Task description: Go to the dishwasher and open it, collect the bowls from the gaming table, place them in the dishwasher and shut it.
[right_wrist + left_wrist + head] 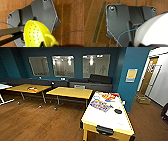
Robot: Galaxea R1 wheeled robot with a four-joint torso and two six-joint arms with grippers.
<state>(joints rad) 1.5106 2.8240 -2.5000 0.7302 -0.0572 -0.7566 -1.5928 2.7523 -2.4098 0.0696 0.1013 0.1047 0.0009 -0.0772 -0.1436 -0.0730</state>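
Observation:
A white bowl (154, 30) looms large in the left wrist view, hanging above the wooden floor, with my left gripper (146, 45) shut on its near rim. A yellow bowl (36, 33) with small holes and a handle hangs the same way in the right wrist view, my right gripper (48, 44) shut on its handle side. The dishwasher is out of view. A yellow-framed table (113, 122) with a white top stands close ahead on the right. No green field or rods show on it, but it looks like an air hockey table, so it is the gaming table.
Coloured sheets (101, 105) and a dark disc (118, 111) lie on the white top. Two wooden tables (71, 92) stand farther back before a dark bench along a teal wall. A doorway (150, 77) opens at the right, with a box (143, 100) on the floor.

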